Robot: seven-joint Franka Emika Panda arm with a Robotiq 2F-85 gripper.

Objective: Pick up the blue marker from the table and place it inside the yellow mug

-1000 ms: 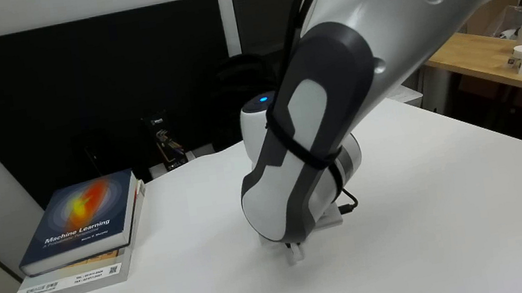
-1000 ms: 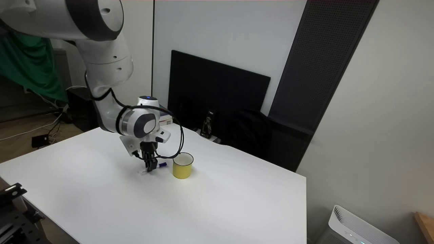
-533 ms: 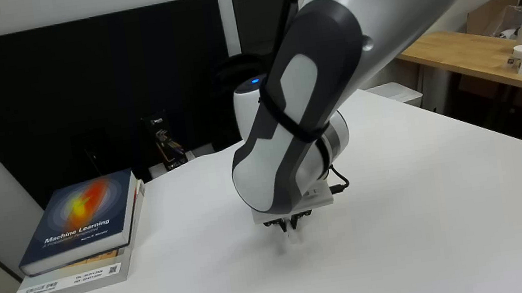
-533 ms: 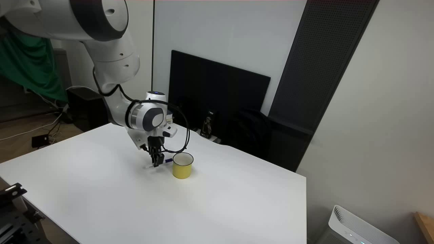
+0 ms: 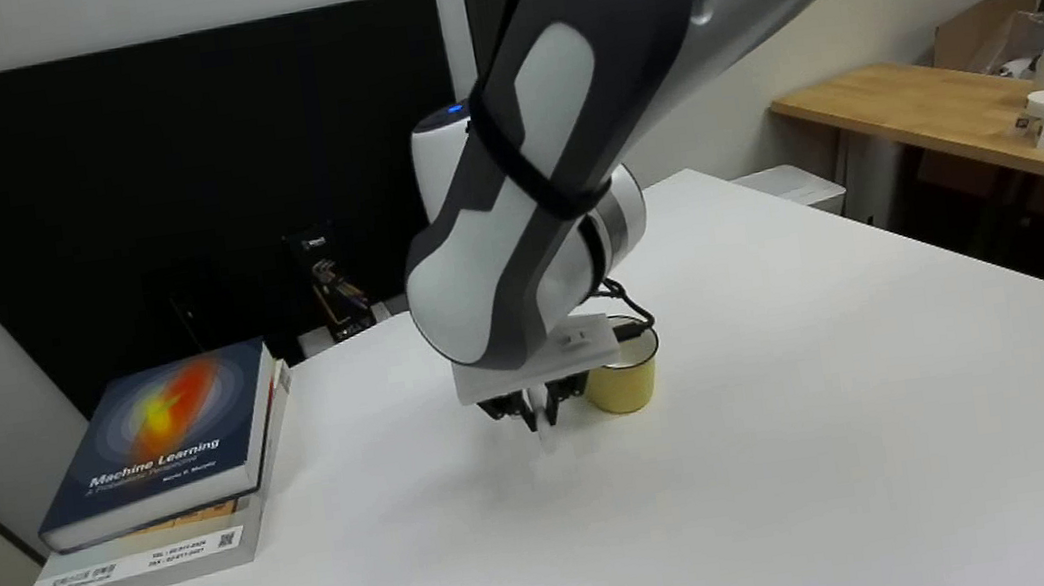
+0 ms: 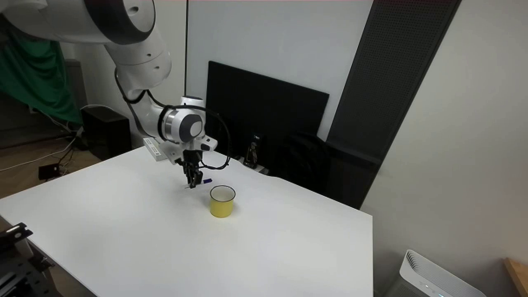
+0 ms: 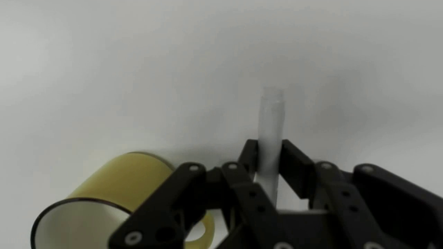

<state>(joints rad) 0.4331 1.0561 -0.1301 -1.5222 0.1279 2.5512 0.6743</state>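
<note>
Your gripper (image 7: 270, 148), jaws snug on the blue marker (image 7: 271, 117), held it nearly level, apparently above the worktop (image 6: 264, 251), near the yellow mug (image 6: 221, 208). Likely risks: toppling the mug if you moved sideways too low, or snagging its rim if you lowered the marker crosswise.

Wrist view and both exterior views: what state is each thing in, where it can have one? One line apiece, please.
Blue marker: held by its white barrel, apparently off the table
Fingers: closed on the marker's barrel
Yellow mug: upright on the table, top open, no marker inside
Machine Learning book: closed, front cover up
Arm's light: lit blue
Green cloth: hanging in folds
</note>
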